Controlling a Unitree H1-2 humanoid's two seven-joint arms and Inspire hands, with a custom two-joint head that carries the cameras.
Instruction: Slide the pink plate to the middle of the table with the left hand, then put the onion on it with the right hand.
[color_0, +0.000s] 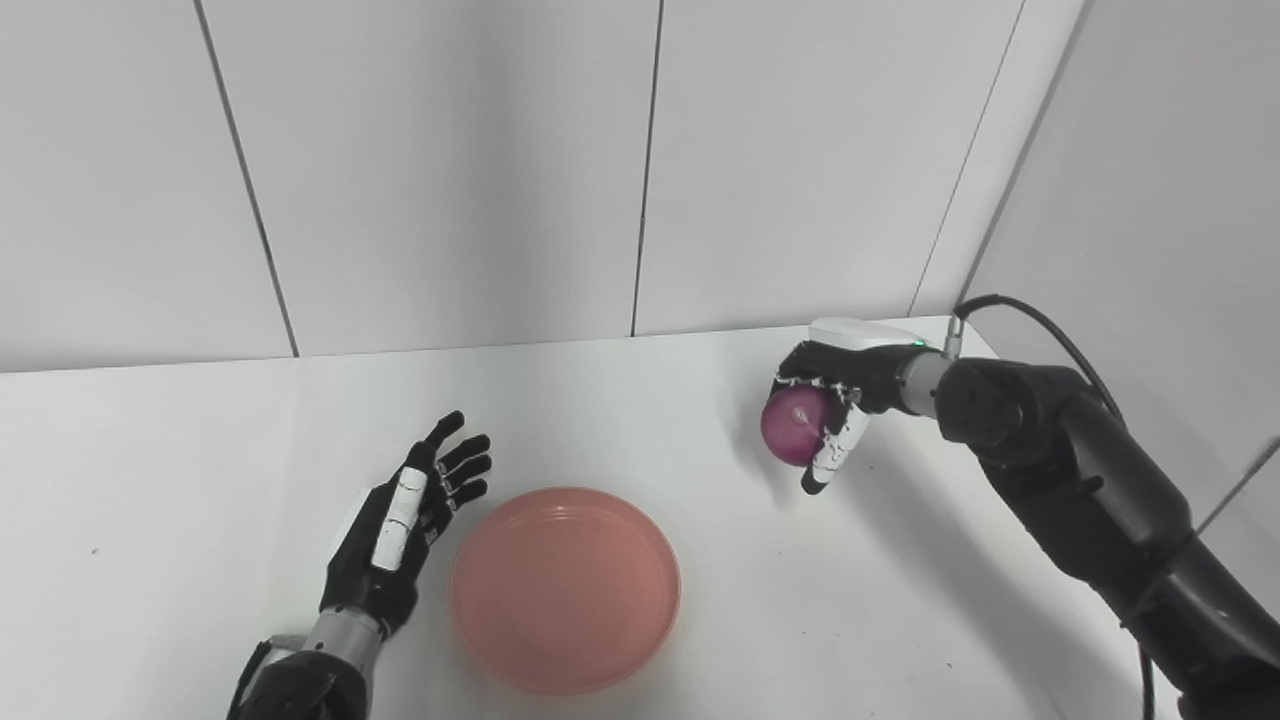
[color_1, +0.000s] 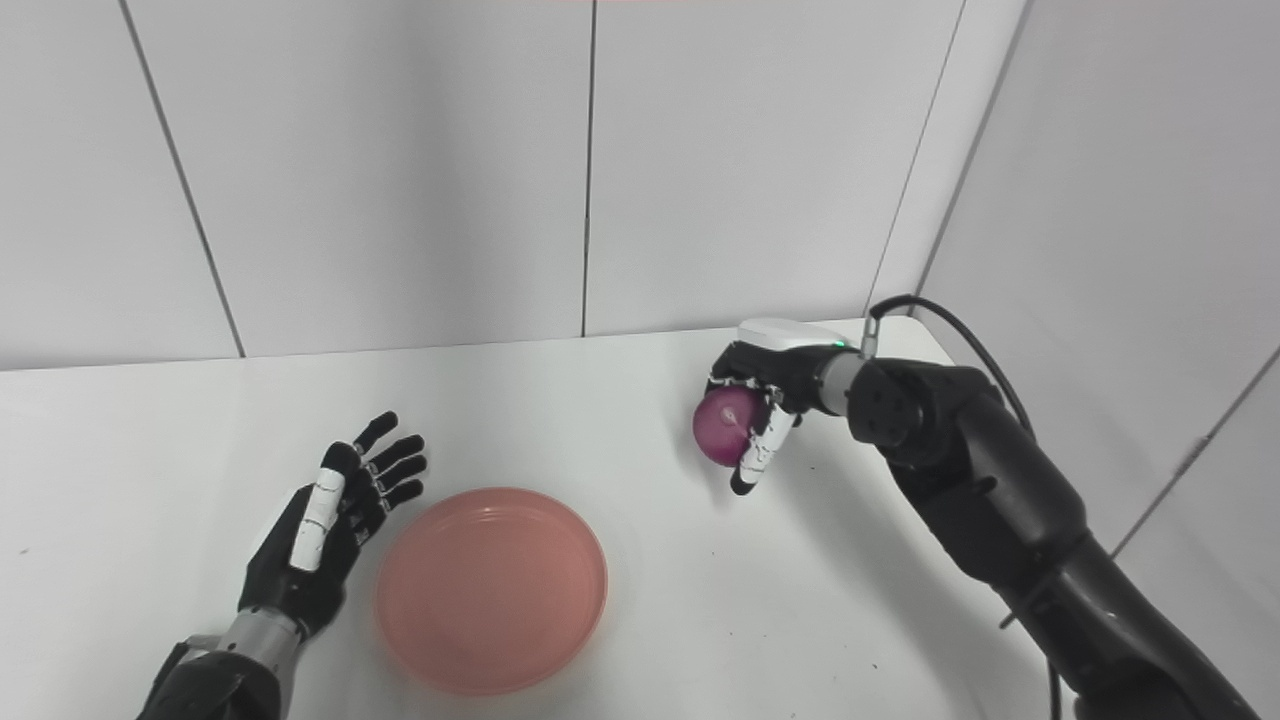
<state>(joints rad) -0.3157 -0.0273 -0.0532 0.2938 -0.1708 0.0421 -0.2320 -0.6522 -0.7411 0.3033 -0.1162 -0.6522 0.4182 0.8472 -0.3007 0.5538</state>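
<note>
On the left, the left robot hand (color_0: 400, 525) lies low over the table (color_0: 200, 440), released, fingers spread and pointing toward the far side, holding nothing. It sits just beside the left rim of the pink plate (color_0: 565, 588), apparently apart from it, which suits a hand that has finished pushing and is parked clear of the drop zone. The plate rests flat near the table's middle, toward the near side, its shallow inside bare and ready to receive. Bare table surrounds it on the far side and to the right, so an approach from the right looks unobstructed.

To the right and farther back, the right robot hand (color_0: 835, 400) is clenched around the onion (color_0: 793, 425), fingers wrapped over its top and right side, with the purple bulb apparently lifted slightly off the surface. The remaining step, by my reading, is carrying it leftward and nearer, over the plate's rim. The table's right edge and the corner walls lie close behind that arm.
</note>
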